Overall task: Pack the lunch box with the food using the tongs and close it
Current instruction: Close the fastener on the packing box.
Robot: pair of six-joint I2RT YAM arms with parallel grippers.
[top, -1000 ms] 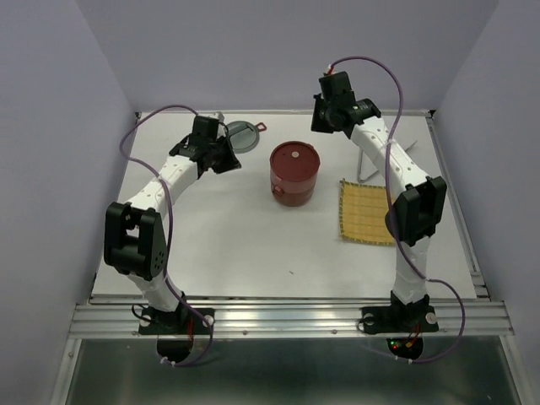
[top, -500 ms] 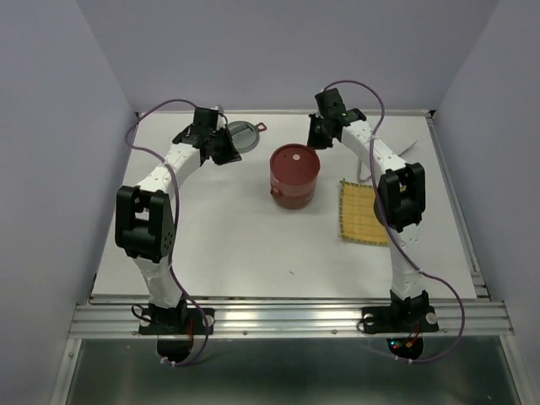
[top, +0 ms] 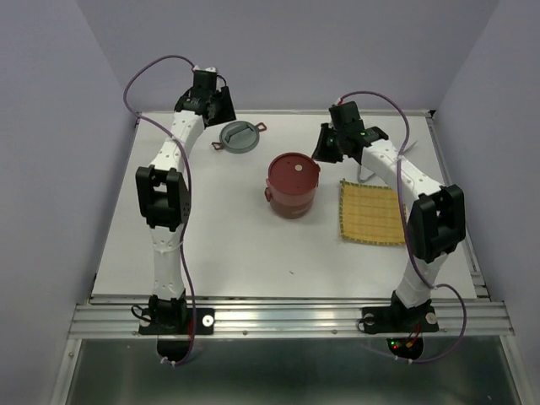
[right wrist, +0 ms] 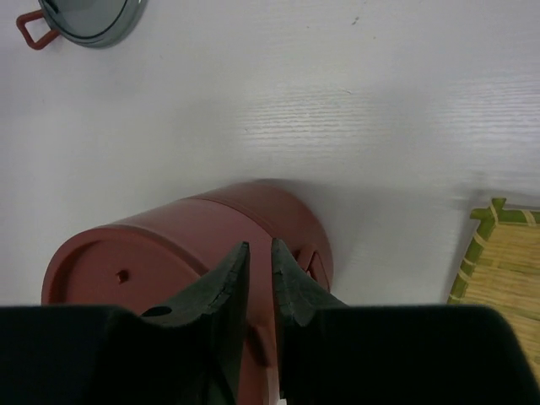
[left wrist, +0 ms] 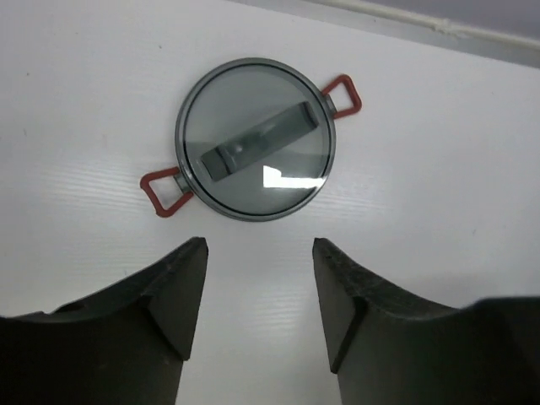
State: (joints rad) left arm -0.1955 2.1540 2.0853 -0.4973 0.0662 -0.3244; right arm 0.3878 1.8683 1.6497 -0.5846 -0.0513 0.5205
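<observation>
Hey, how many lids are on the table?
2. A grey lid with red loops lies flat at the back left; the red lid sits on the lunch box mid-table. None appear hidden.

lunch box [top: 293, 186] mid-table, grey lid [top: 237, 136] far left, mat [top: 374, 213] right, open tabletop [top: 219, 253] in front

Bright, even light falls on my table [top: 253, 245]; shadows are soft. Ahead of my left fingers [left wrist: 177, 287], a white glare patch sits on the grey lid [left wrist: 253, 139]. My right fingers [right wrist: 224, 291] look dark and slightly blurred.
</observation>
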